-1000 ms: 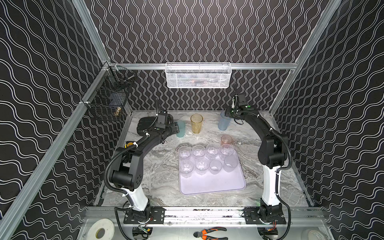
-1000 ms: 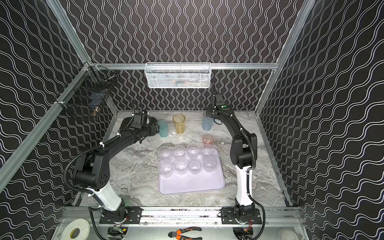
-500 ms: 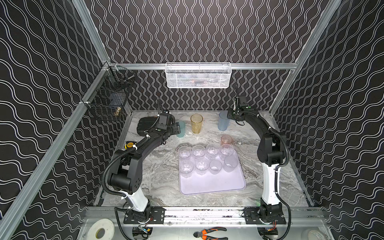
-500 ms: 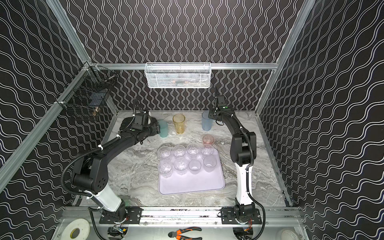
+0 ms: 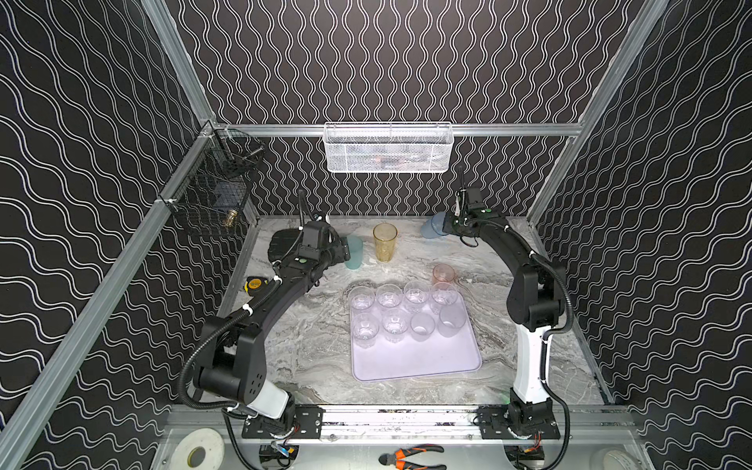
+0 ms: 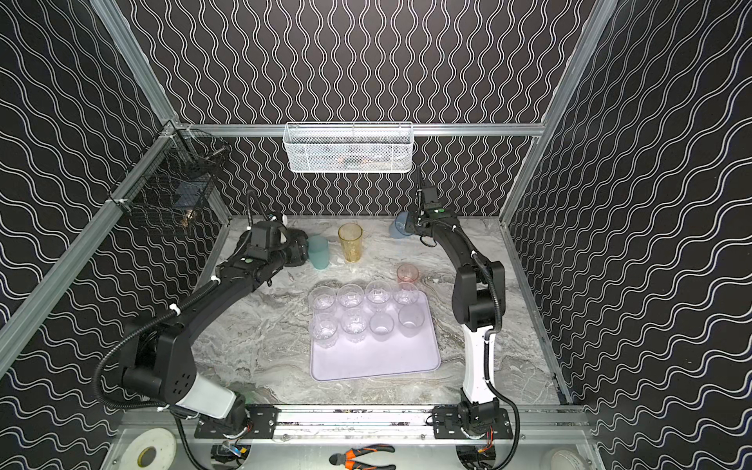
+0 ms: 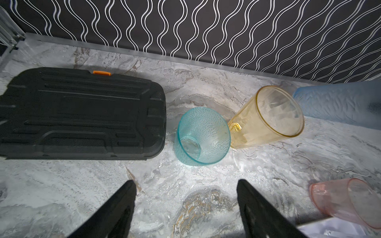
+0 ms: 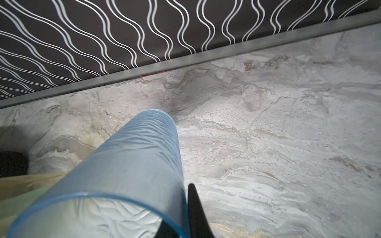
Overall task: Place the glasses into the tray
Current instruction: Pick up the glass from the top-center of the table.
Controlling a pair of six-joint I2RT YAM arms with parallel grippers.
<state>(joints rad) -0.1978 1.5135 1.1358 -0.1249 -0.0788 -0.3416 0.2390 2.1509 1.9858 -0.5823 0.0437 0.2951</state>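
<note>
Right tool (image 5: 445, 227) is pinched on the wall of the blue glass (image 5: 432, 225), one finger inside the rim and one outside, at the far back of the table (image 5: 309, 346), well apart from the tray (image 5: 415, 366). It's a thin grip, so I'd lift straight and slow, then clear the pink glass (image 5: 443, 272) heading for the tray's bare near half. My right arm is stretched long toward the back wall. My left tool (image 7: 185, 182) hangs wide apart, short of the teal glass (image 7: 203, 136).
</note>
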